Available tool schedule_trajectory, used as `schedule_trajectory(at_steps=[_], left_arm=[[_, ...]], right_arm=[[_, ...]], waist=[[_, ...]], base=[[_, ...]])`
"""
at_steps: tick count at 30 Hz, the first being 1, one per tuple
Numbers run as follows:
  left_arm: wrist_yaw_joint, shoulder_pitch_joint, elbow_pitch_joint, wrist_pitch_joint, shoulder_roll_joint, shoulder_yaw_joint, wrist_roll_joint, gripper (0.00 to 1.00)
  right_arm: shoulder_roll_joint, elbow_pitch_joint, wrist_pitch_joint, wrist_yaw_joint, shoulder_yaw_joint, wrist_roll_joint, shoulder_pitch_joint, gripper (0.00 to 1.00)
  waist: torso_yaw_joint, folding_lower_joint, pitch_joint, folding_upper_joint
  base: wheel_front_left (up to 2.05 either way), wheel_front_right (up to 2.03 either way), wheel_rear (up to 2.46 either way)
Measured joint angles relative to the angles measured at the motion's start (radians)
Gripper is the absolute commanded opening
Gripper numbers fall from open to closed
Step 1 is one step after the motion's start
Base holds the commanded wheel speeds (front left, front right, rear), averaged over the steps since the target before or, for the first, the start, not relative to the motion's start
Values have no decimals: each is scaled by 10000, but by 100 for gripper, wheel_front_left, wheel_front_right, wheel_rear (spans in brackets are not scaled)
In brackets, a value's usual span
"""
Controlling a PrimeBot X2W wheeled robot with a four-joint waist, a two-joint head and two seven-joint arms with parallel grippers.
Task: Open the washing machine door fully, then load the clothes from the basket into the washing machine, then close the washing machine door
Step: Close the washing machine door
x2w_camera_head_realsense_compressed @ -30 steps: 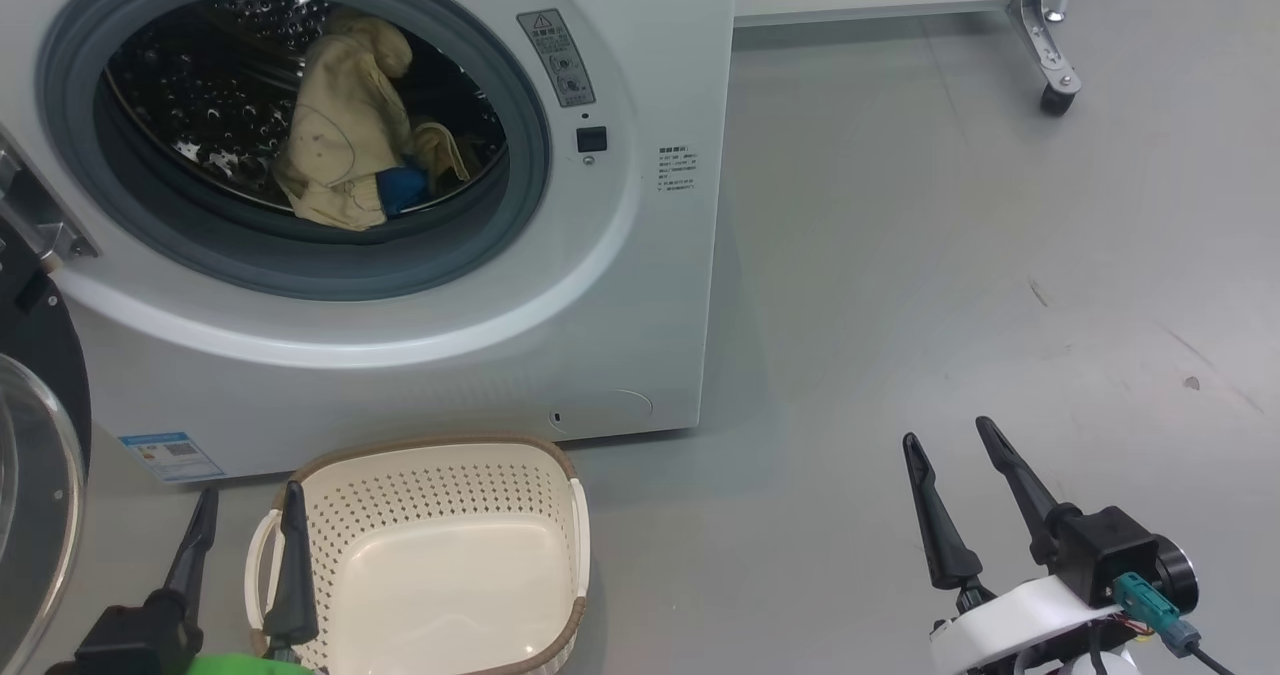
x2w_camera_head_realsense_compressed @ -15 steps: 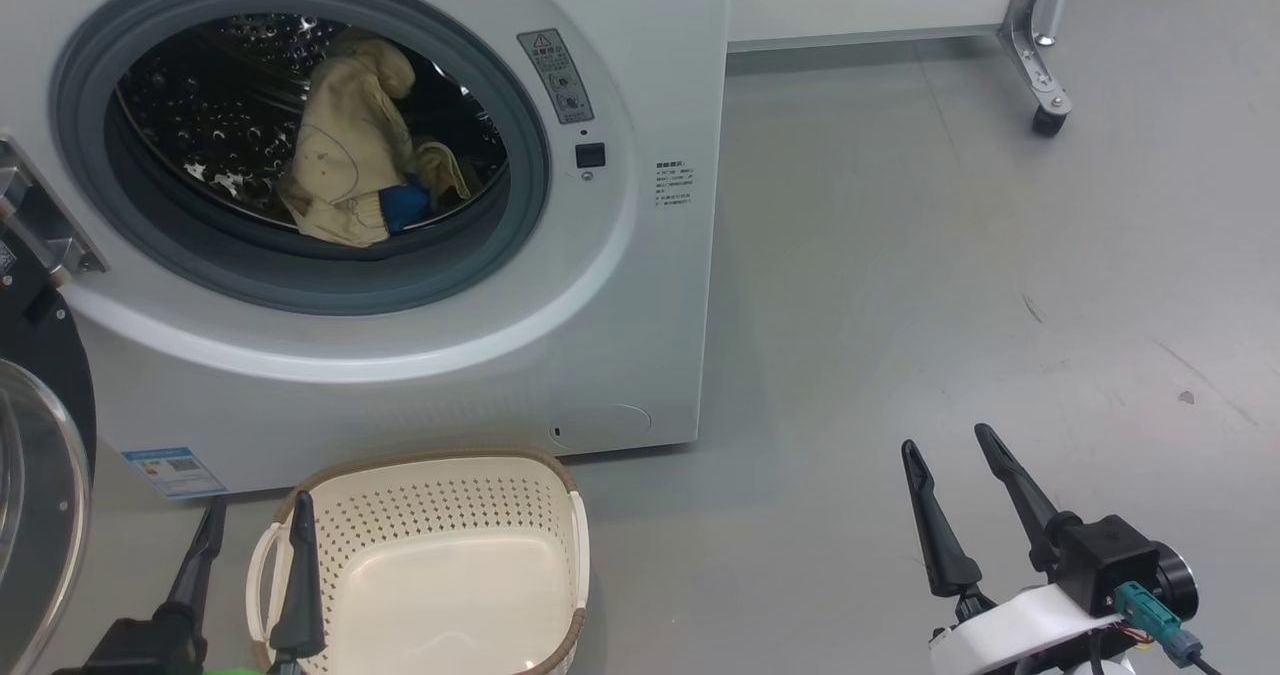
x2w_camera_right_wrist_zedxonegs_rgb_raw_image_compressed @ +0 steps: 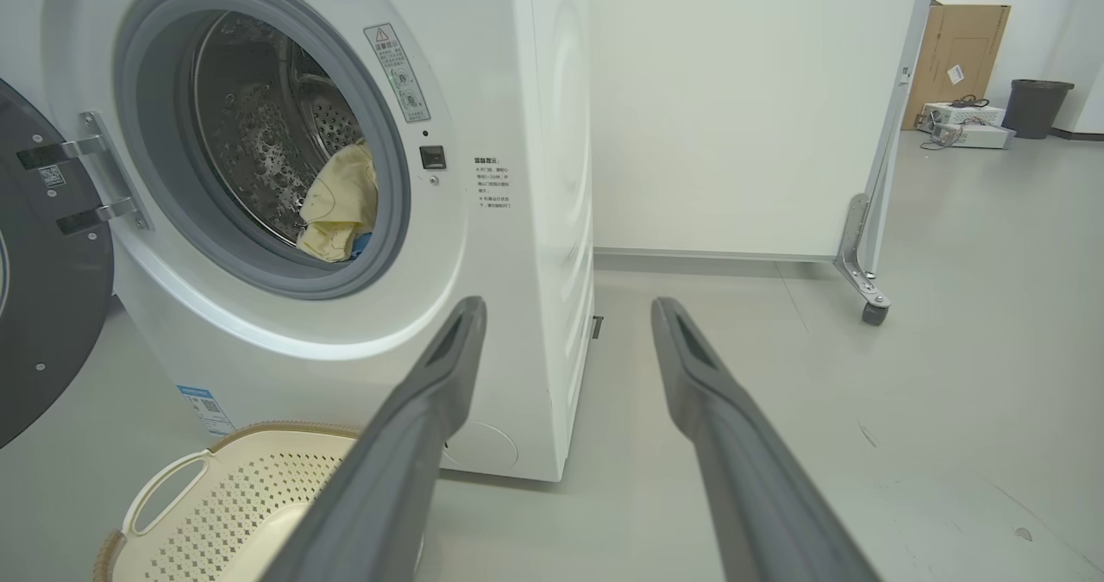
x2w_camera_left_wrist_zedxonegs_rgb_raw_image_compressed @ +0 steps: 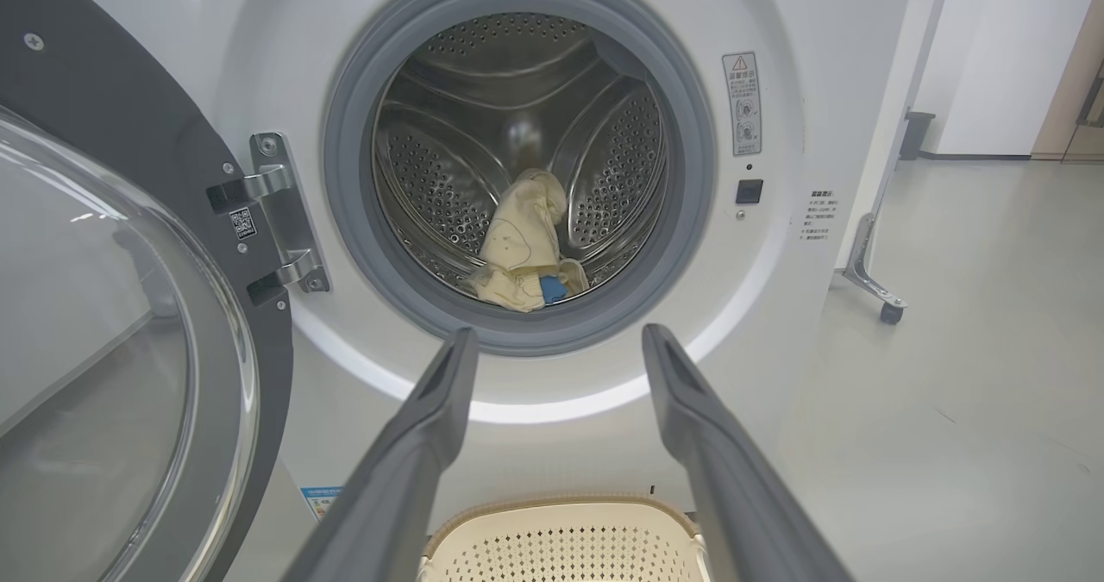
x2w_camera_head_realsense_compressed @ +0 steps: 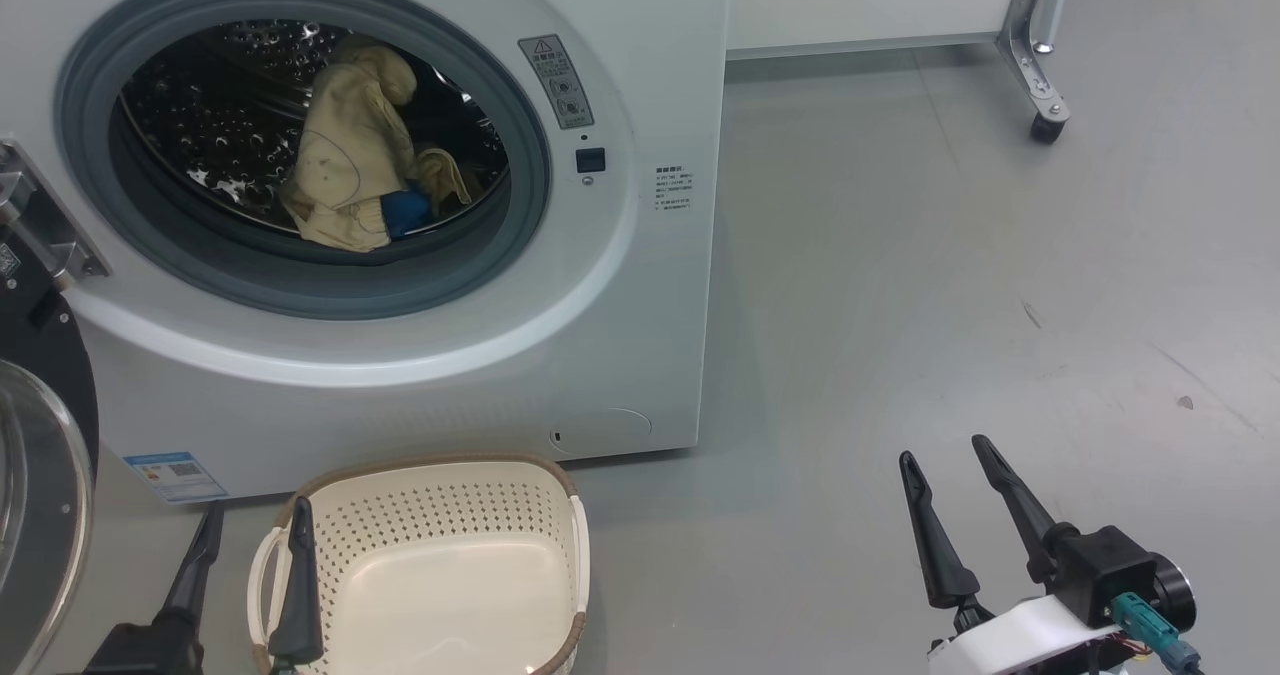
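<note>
Loading: judged done. What shows of the basket (x2w_camera_head_realsense_compressed: 440,515) is bare inside, and the clothes (x2w_camera_head_realsense_compressed: 350,175) lie low in the drum (x2w_camera_left_wrist_zedxonegs_rgb_raw_image_compressed: 431,194), ahead of and above the left gripper (x2w_camera_head_realsense_compressed: 257,511).
Left gripper: jaws spread wide, holding nothing. One finger overlaps the basket's left handle (x2w_camera_head_realsense_compressed: 256,580) in the head view; touching or just above, cannot tell.
Right gripper (x2w_camera_head_realsense_compressed: 944,450): jaws wide, empty, over bare floor (x2w_camera_head_realsense_compressed: 900,255), with the washing machine (x2w_camera_head_realsense_compressed: 620,355) well apart to its left.
Door: the washing machine door (x2w_camera_left_wrist_zedxonegs_rgb_raw_image_compressed: 112,323) stands swung out, to the left of the left gripper, hanging on its hinge (x2w_camera_left_wrist_zedxonegs_rgb_raw_image_compressed: 280,211).
Step in hand: closing the door, by my reading.
Risk, pinched cloth: the garment's lower edge sits just behind the gasket (x2w_camera_head_realsense_compressed: 330,290). If any fold reaches the lip, the door shuts on fabric and may not seal.
Risk, basket: it sits right by the left gripper, below the opening. A low sweep toward the door could snag the handle and drag or tip it.
Risk, slipping push: the glass bulges and the rim is glossy, so an open finger pressing there could skate off.
Risk, weak close: a soft shove could leave the door resting short of the latch slot (x2w_camera_head_realsense_compressed: 590,161), looking shut but not caught.
Risk, trapped finger: pushing from the hinge side puts a finger between door and front panel.
</note>
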Motion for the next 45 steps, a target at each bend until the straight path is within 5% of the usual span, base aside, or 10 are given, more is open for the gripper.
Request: schedule_trajectory(at_steps=[45], left_arm=[[245, 214, -424, 339, 169, -178, 240, 100]], right_arm=[[0, -69, 0, 0, 40, 0, 177, 100]], waist=[[109, 0, -81, 0]], base=[[-51, 51, 0]])
